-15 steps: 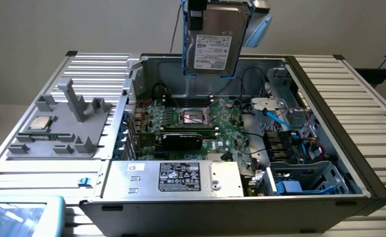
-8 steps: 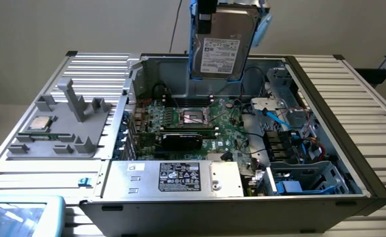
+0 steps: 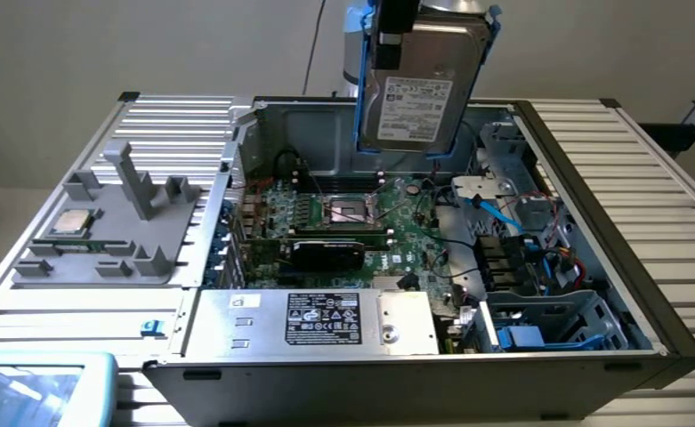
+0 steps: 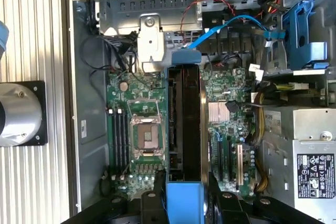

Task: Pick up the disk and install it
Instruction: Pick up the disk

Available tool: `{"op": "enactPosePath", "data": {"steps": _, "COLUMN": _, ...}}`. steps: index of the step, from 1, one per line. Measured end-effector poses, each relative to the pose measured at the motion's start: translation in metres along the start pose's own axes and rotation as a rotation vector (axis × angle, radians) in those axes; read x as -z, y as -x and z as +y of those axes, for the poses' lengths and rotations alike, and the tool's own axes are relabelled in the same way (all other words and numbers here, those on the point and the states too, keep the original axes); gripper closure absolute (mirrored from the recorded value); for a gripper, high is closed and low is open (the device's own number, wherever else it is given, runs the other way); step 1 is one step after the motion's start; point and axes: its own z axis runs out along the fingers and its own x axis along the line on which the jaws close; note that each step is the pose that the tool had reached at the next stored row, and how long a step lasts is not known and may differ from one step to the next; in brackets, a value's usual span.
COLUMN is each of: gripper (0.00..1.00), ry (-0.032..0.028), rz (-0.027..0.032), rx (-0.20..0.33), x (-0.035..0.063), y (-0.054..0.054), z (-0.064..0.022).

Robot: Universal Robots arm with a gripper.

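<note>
In the exterior view, the flat grey-metal disk (image 3: 416,89), with a white printed label and a bright blue plastic carrier around its edges, hangs upright in the air with the label facing the camera. The black tool (image 3: 395,16) is clenched on its upper end and carries it. The disk sits above the far half of the dark grey computer case (image 3: 383,391), which lies open on its side on the ribbed aluminium bench (image 3: 644,160). Below the disk lies the green motherboard (image 3: 413,236). A silver power supply box with a black label (image 3: 323,320) fills the near side of the case, and a drive cage with blue fittings (image 3: 561,316) stands in the near corner on the exterior view's right. On the exterior view's left, a grey moulded tray (image 3: 98,258) rests on the bench and holds a small square silver chip (image 3: 74,221).

In the wrist view, the disk (image 4: 185,124) is seen edge-on as a dark strip with blue carrier ends. The tool (image 4: 185,203) grasps it, with one black finger (image 4: 152,208) on each side of the near blue end. Beneath it, the motherboard (image 4: 231,145) shows an open square processor socket (image 4: 144,135) just beside the disk's edge. The power supply box (image 4: 312,166), the blue drive cage (image 4: 304,30) and a light blue cable (image 4: 220,30) lie around the board.
</note>
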Motion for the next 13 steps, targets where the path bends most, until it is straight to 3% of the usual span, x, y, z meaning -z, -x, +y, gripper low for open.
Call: {"op": "enactPosePath", "data": {"steps": 13, "gripper": 0.63, "ry": 0.0002, "rz": -0.0040, "rx": 0.000, "x": 0.0031, "y": 0.028, "z": 0.0272}}
